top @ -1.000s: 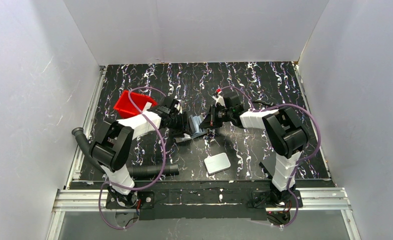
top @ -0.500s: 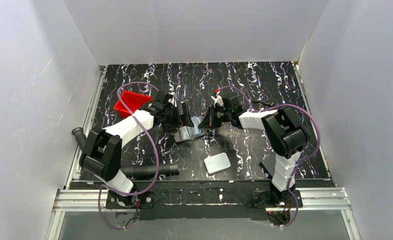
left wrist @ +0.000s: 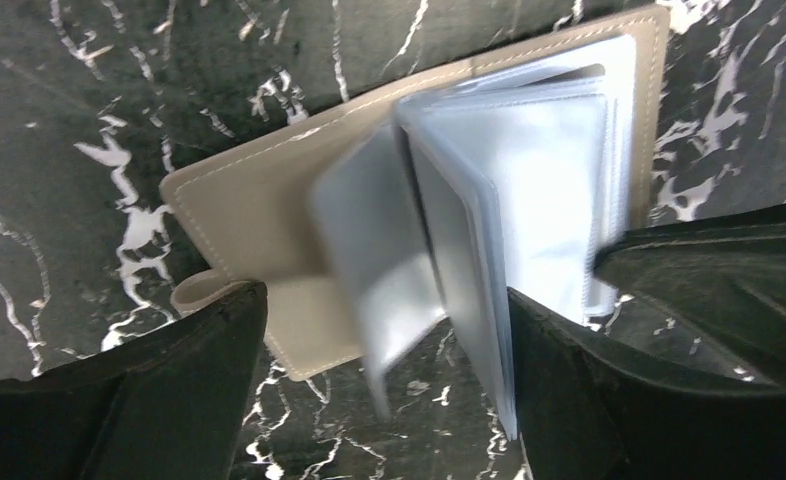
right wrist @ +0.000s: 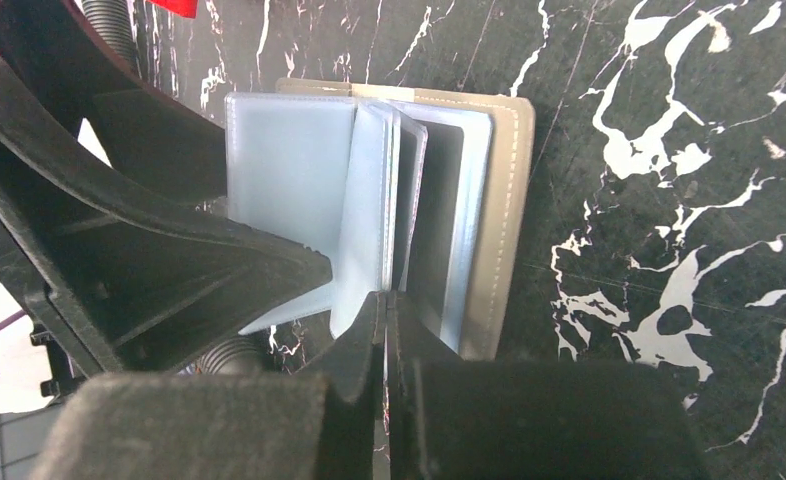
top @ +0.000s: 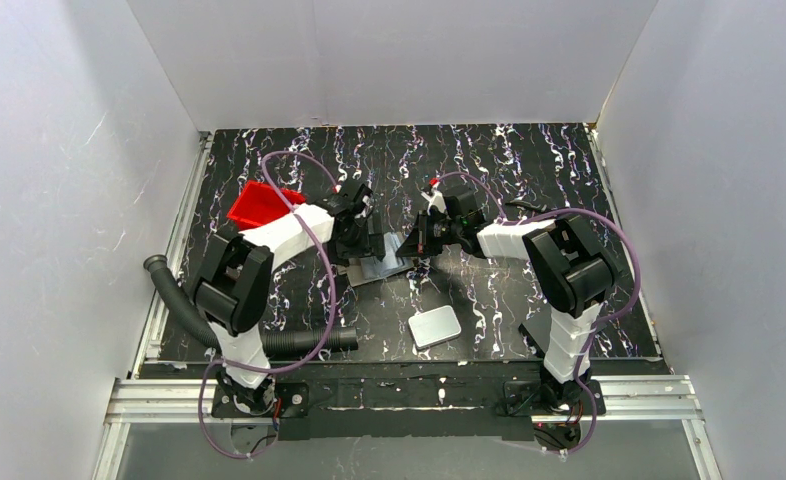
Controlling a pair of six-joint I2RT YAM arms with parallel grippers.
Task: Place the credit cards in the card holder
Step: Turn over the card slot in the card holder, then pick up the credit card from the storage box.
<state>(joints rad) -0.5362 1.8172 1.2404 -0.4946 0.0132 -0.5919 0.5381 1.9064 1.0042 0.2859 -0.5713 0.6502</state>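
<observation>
The card holder [top: 379, 268] lies open on the black marbled table between the two grippers. Its grey-brown cover [left wrist: 259, 200] is flat and its clear blue-grey sleeves [left wrist: 559, 160] stand up, fanned. It also shows in the right wrist view [right wrist: 509, 200]. My left gripper [top: 367, 240] is open right above it, its jaws [left wrist: 381, 330] on either side of the standing sleeves, holding nothing. My right gripper [top: 416, 240] is shut, its tips [right wrist: 387, 300] pinching the lower edge of a sleeve. No loose credit card shows.
A white rounded-corner slab [top: 435, 327] lies near the front middle. A red open tray [top: 259, 205] sits at the back left behind the left arm. A black ribbed hose [top: 304, 343] lies along the front left. White walls close in three sides.
The left arm shifted a little and its gripper opened wider over the holder. The holder slid slightly left and nearer. One sleeve is blurred, flipping leftward. The right gripper stayed shut.
</observation>
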